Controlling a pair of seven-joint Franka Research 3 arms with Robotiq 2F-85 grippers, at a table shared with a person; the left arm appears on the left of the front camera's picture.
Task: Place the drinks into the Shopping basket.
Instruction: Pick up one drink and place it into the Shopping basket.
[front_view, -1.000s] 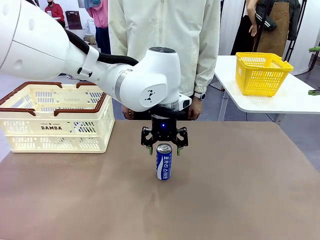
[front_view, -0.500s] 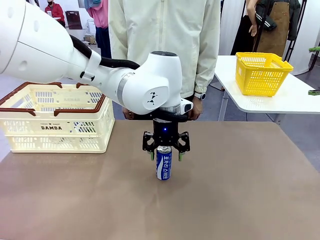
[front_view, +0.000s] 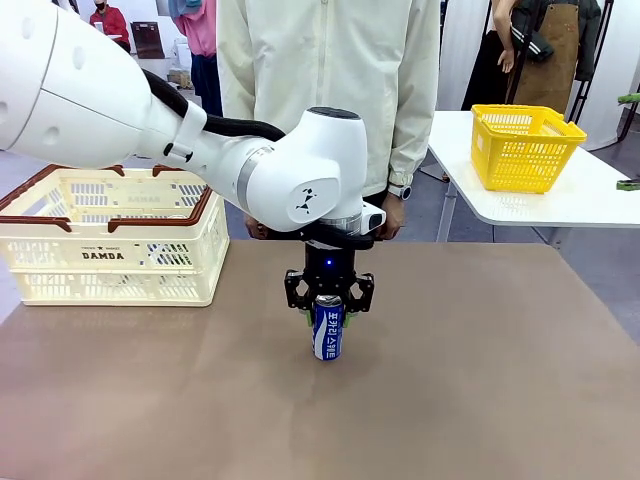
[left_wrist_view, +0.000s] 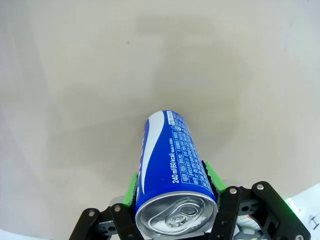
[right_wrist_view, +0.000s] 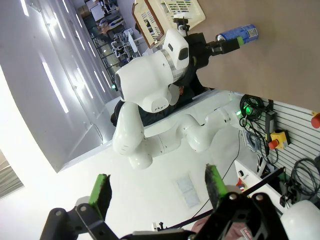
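While the white left arm is reaching in from the left and bending down at the wrist over the middle of the brown table (front_view: 480, 380), its black two-finger left gripper (front_view: 328, 312) is pointing straight down over a slim blue-and-white metal can (front_view: 327, 332) with a silver top. The can is standing upright on the table, and the green pads (left_wrist_view: 131, 186) are pressing against both sides of its upper part, just under the rim, so the jaws are sitting partly closed on it. In the left wrist view the can's base is resting on the tabletop, with bare surface all round it.

The large cream-white slotted plastic basket (front_view: 110, 235) with a dark brown rim and "DAMDA" on its side is sitting at the table's far left, well apart from the can, with open tabletop between them. A person in a pale jacket (front_view: 330, 90) is standing at the far edge, directly behind the arm. A smaller bright yellow basket (front_view: 525, 145) is sitting on a separate white table (front_view: 570, 200) at far right.

The right gripper (right_wrist_view: 159, 191) is hanging with its green-padded fingers spread wide, holding nothing, aimed away from the table's middle.
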